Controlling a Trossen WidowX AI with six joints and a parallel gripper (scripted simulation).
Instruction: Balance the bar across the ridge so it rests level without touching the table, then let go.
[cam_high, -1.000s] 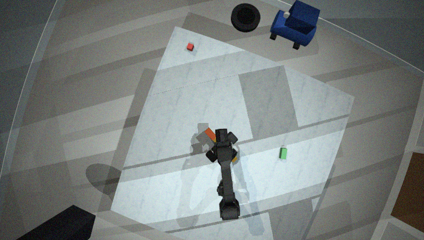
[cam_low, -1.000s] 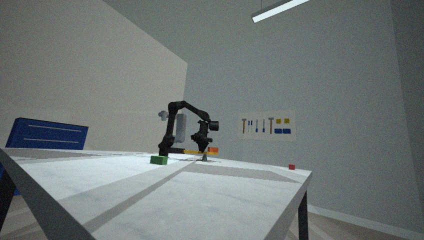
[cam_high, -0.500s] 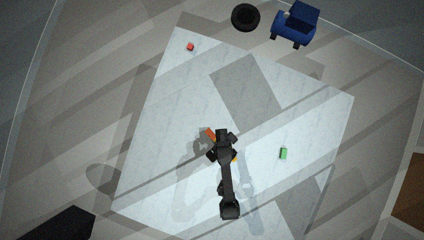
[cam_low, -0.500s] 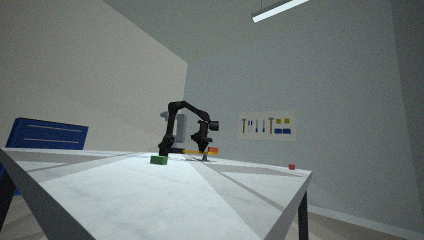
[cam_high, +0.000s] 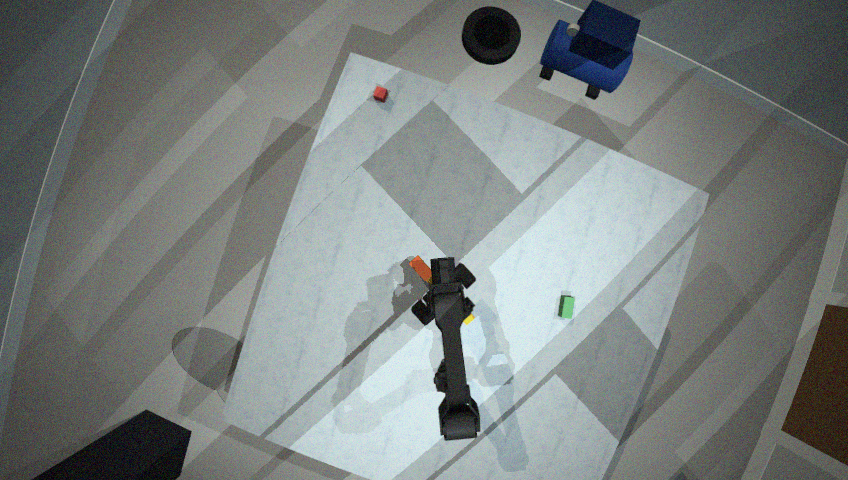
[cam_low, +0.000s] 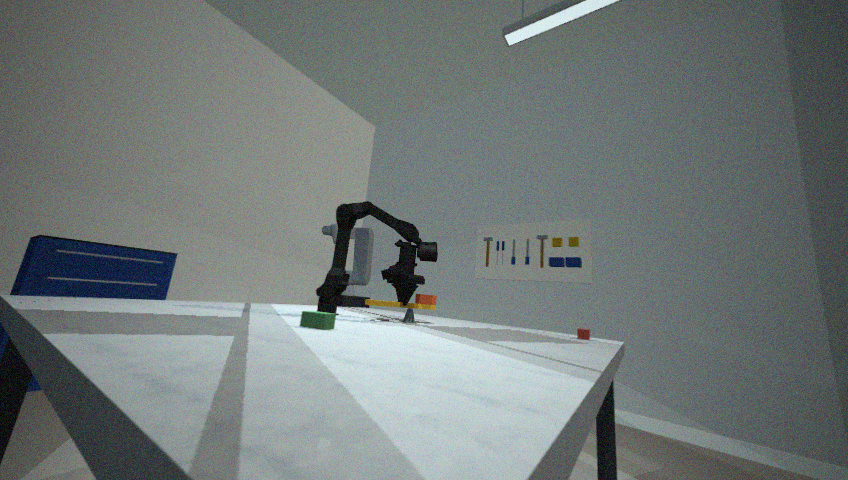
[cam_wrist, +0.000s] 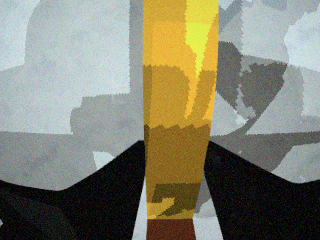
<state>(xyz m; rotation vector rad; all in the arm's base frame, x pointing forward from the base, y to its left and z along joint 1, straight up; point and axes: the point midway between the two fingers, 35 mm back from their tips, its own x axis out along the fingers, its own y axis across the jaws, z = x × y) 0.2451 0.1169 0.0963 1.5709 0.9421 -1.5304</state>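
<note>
The yellow bar (cam_high: 468, 318) (cam_low: 386, 303) (cam_wrist: 175, 100) carries an orange block (cam_high: 420, 268) (cam_low: 426, 299) (cam_wrist: 171, 230) on one end. My gripper (cam_low: 405, 303) (cam_wrist: 174, 147) is shut on the bar, near the block end, with one finger on each side. The bar looks about level and stands clear of the table in the exterior view. The small grey-green ridge (cam_low: 408, 316) stands under the bar, close to the fingertips. Its top is at the bar's underside; I cannot tell whether they touch. The arm hides the ridge and the bar's middle in the top view.
A green block (cam_high: 567, 307) (cam_low: 317, 320) lies on the table (cam_high: 333, 220) (cam_low: 279, 410), on the far side from the orange block. A small red cube (cam_high: 380, 93) (cam_low: 583, 334) lies near a far corner. A tyre and a blue compressor are off the table.
</note>
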